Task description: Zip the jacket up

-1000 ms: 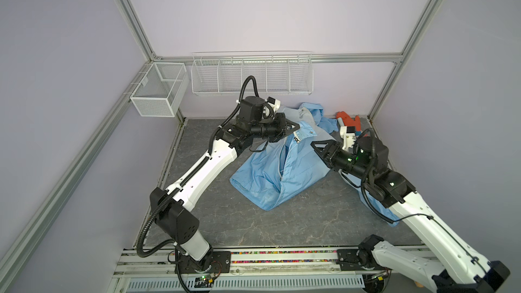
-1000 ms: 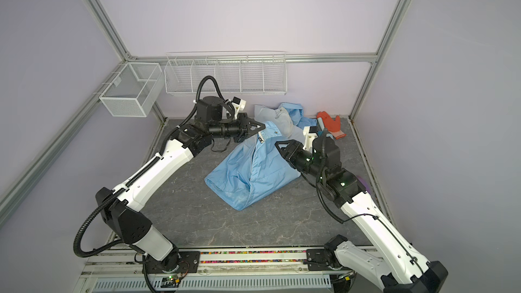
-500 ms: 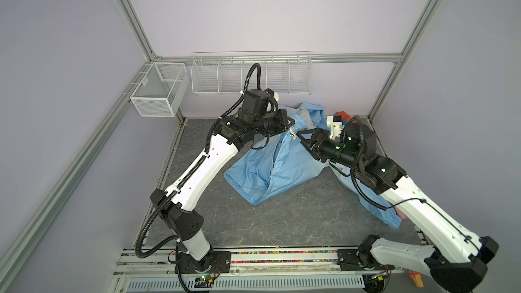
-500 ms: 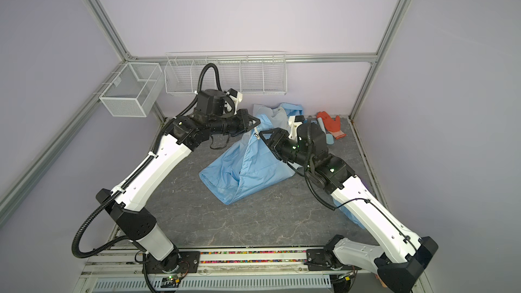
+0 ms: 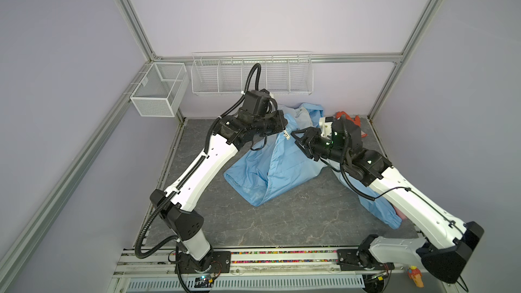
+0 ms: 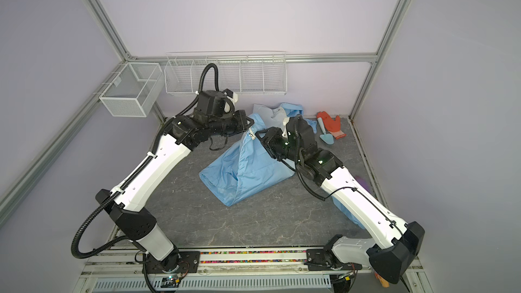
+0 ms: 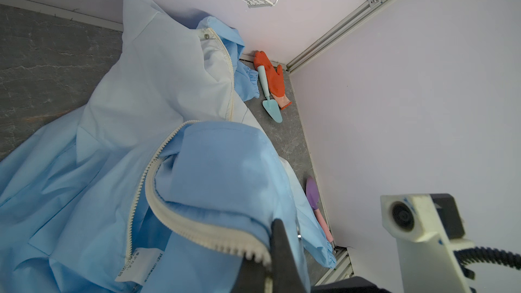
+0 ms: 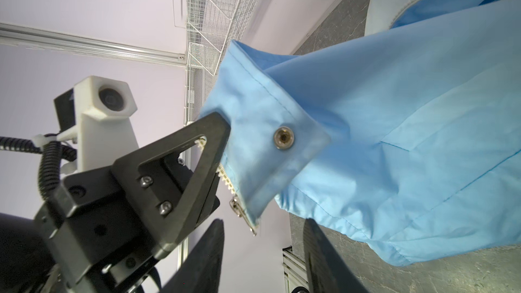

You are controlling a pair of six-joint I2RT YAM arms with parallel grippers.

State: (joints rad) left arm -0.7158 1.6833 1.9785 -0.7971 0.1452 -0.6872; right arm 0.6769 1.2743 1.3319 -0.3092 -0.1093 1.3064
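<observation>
The light-blue jacket (image 5: pixel 282 164) lies bunched on the grey floor, and one front corner is lifted into the air. My left gripper (image 5: pixel 285 128) is shut on that corner at the end of the white zipper (image 7: pixel 197 226); its jaws meet on the fabric and zipper teeth in the left wrist view (image 7: pixel 272 252). A metal zipper pull (image 8: pixel 242 215) hangs under the held corner, beside a snap button (image 8: pixel 284 137). My right gripper (image 8: pixel 263 229) is open just below the pull and touches nothing. In a top view it (image 6: pixel 260 136) faces the left gripper (image 6: pixel 250 124) closely.
An orange glove (image 6: pixel 329 124) and a teal trowel (image 6: pixel 324 133) lie at the back right corner. A purple tool (image 7: pixel 311 195) lies by the right wall. Wire baskets (image 5: pixel 251 74) (image 5: pixel 159 88) hang on the back and left walls. A sleeve (image 5: pixel 380 209) runs under the right arm.
The right gripper has moved left and up to the held jacket corner. The left gripper has moved the corner slightly left, and the jacket's bulk has slid left.
</observation>
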